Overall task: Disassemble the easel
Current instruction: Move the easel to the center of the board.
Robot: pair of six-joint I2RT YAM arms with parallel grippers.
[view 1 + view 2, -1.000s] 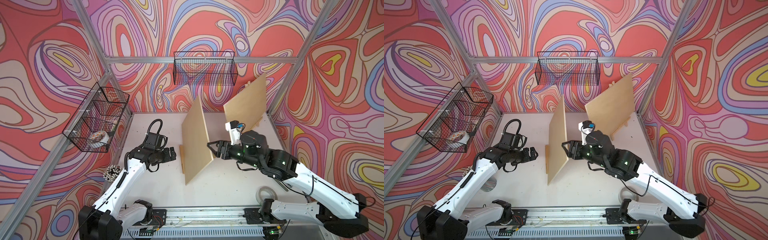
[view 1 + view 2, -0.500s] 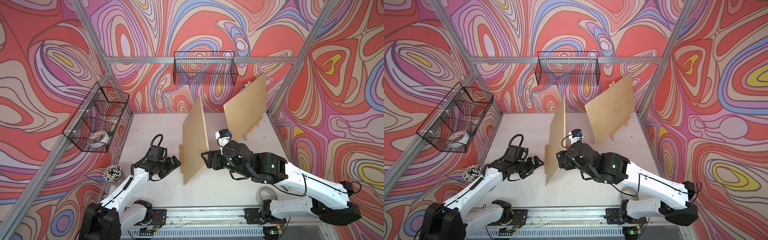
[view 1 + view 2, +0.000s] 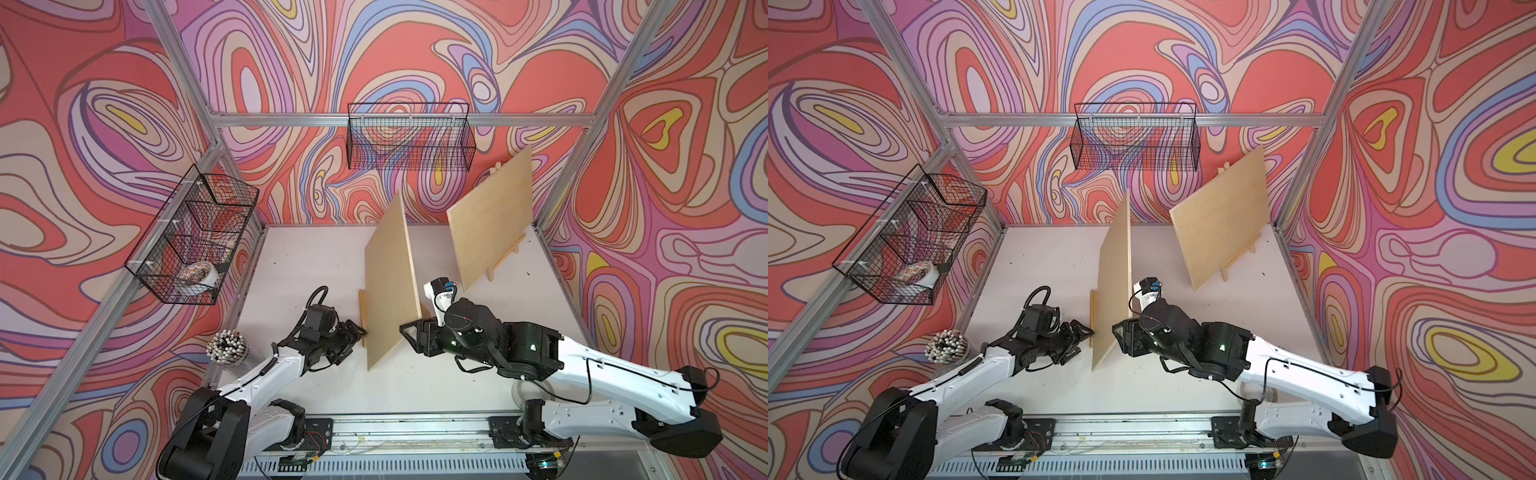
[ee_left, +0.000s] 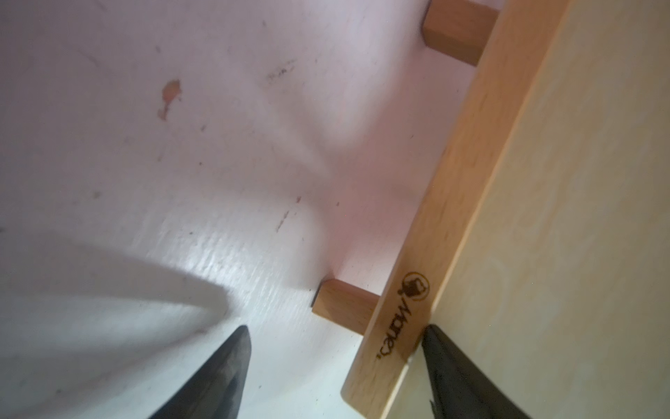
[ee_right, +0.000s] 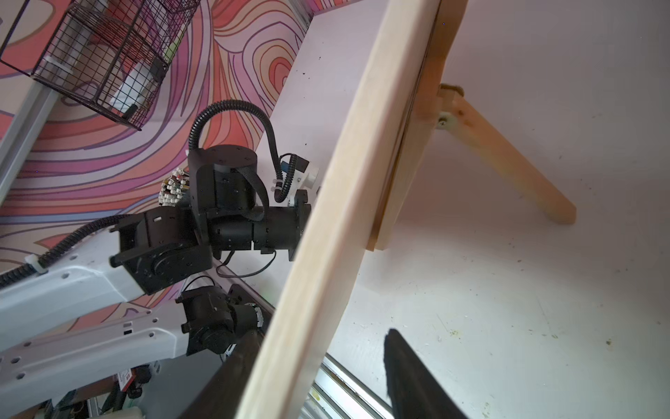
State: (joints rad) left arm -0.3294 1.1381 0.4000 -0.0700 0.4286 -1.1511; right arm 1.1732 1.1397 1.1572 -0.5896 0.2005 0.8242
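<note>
The wooden easel (image 3: pixel 363 316) stands mid-table and carries an upright plywood board (image 3: pixel 388 282), which shows in both top views (image 3: pixel 1115 274). My left gripper (image 3: pixel 358 330) is at the near end of the easel's ledge. In the left wrist view this gripper (image 4: pixel 336 326) is open and straddles the ledge bar (image 4: pixel 435 225): one finger (image 4: pixel 456 373) touches the bar and the board, the other (image 4: pixel 224 377) stands apart. My right gripper (image 3: pixel 406 332) is at the board's near upper corner. In the right wrist view it (image 5: pixel 322 332) is open around the board's edge (image 5: pixel 344 203). The easel's rear leg (image 5: pixel 507 163) shows behind.
A second easel with its board (image 3: pixel 492 224) leans at the back right. One wire basket (image 3: pixel 409 137) hangs on the back wall. Another wire basket (image 3: pixel 195 237) on the left wall holds a tape roll (image 3: pixel 199 272). A cup of pencils (image 3: pixel 226 347) stands front left.
Both arms have come down to the middle easel, the left to the ledge's end and the right to the board's near edge. Both pairs of jaws have narrowed.
</note>
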